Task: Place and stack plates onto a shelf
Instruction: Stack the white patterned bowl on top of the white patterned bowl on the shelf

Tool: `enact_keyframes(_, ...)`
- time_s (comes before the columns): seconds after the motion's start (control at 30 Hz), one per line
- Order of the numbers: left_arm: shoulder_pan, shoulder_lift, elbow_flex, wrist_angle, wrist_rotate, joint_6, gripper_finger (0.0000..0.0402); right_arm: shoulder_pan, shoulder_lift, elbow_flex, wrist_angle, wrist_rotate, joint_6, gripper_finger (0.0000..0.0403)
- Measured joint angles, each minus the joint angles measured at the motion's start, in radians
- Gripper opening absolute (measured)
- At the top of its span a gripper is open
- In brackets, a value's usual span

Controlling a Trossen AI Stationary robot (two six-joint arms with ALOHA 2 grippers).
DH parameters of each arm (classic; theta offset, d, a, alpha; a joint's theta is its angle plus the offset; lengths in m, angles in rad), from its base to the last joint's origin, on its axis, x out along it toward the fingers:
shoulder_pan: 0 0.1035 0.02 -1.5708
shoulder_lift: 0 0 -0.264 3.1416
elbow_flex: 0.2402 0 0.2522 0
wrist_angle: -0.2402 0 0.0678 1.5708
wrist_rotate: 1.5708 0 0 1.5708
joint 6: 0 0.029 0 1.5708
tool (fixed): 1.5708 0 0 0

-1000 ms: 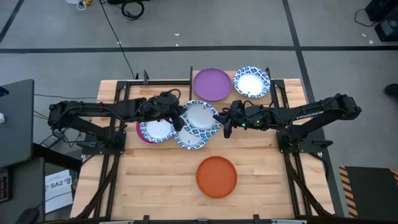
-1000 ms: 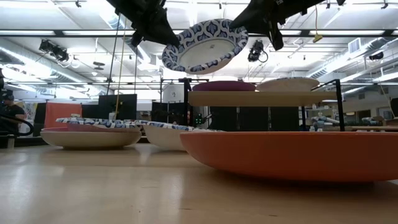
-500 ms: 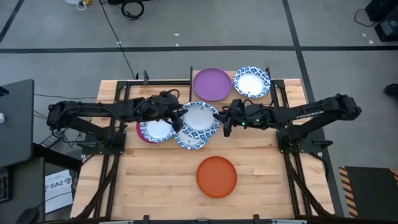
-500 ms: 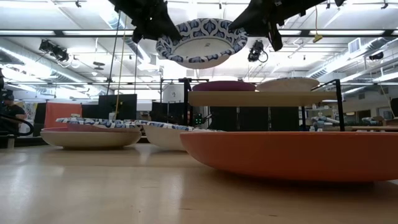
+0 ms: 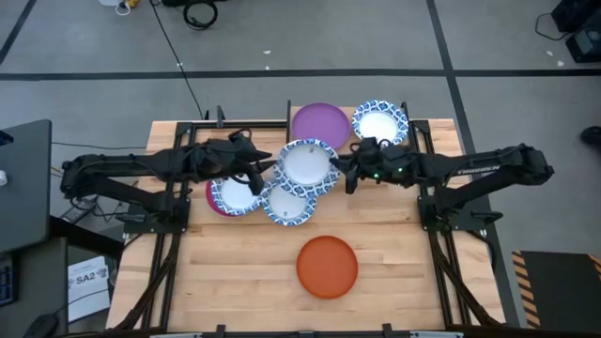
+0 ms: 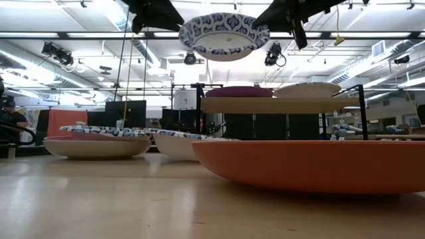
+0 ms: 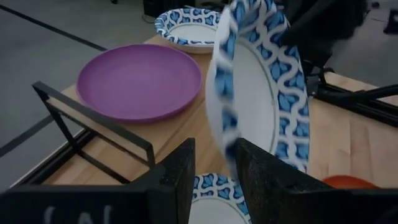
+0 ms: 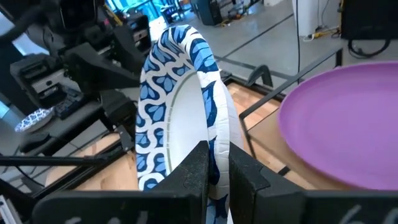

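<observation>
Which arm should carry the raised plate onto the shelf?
Probably right. The right gripper already clamps the plate on the side nearest the shelf; the left gripper has let go of its far edge.

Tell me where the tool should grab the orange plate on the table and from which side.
Take the orange plate by its raised rim, from the open table side facing the right arm; it lies flat and alone, so only the upturned edge offers a pinch.
</observation>
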Motion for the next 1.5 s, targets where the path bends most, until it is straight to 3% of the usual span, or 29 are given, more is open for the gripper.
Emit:
enact_keyframes(0.27, 0.000, -0.072, 0.000, -0.123, 0.011, -0.012, 0.0121, -0.070, -0.141, 0.000, -0.072, 0.008, -0.023, 0.0046)
enact_keyframes(0.57, 0.000, -0.079, 0.000, -0.155, 0.027, -0.013, 0.0121, -0.183, -0.341, 0.000, -0.198, 0.034, -0.023, 0.0033)
enact_keyframes(0.83, 0.000, -0.078, -0.001, -0.155, 0.028, -0.013, 0.0121, -0.257, -0.477, 0.000, -0.363, 0.146, 0.073, 0.0022)
enact_keyframes(1.2, 0.000, -0.078, -0.001, -0.154, 0.028, -0.013, 0.0121, -0.379, -0.548, 0.000, -0.548, 0.258, 0.196, 0.0017)
enact_keyframes(1.5, 0.000, -0.078, -0.001, -0.154, 0.028, -0.013, 0.0121, -0.492, -0.542, 0.000, -0.640, 0.245, 0.337, 0.0016)
